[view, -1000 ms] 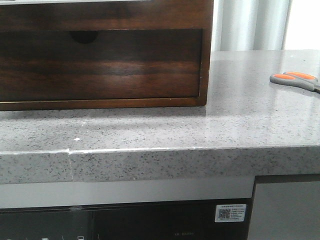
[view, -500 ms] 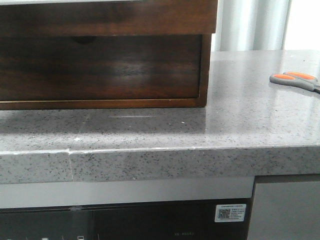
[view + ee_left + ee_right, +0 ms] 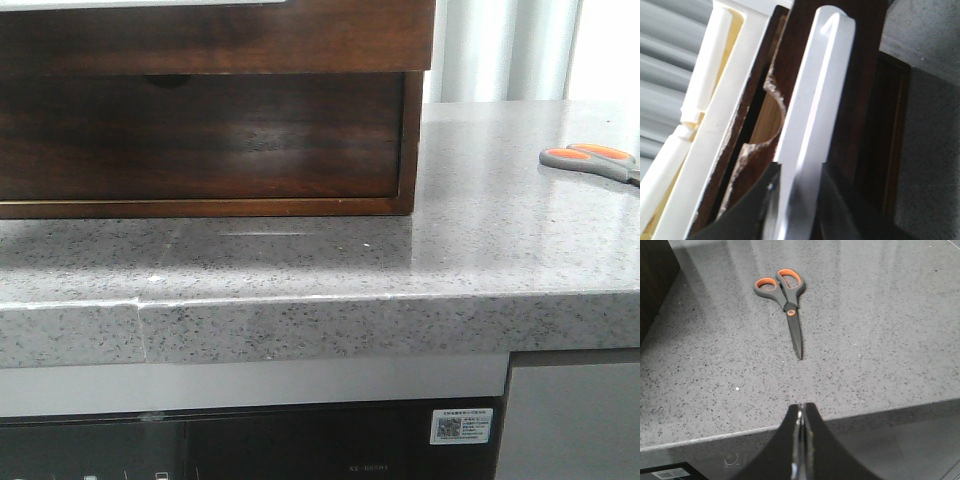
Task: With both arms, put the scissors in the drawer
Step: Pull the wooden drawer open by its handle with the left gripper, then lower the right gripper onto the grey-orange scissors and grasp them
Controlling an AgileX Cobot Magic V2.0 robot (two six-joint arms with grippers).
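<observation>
While the drawer (image 3: 215, 35) overhangs, the scissors (image 3: 785, 300) lie on open counter (image 3: 480, 250).

The left hand (image 3: 796, 200) shows two dark, nearly black fingers (image 3: 757, 205) with a glossy sheen, broad and tapering. The right hand (image 3: 801, 432) is the same dark material: two smooth wedge-shaped fingers (image 3: 815, 440) narrowing to thin tips, with a pale seam between them.

So I've got the drawer (image 3: 210, 38) slid further out now, its front mostly covering that finger notch (image 3: 168, 78) below.
</observation>
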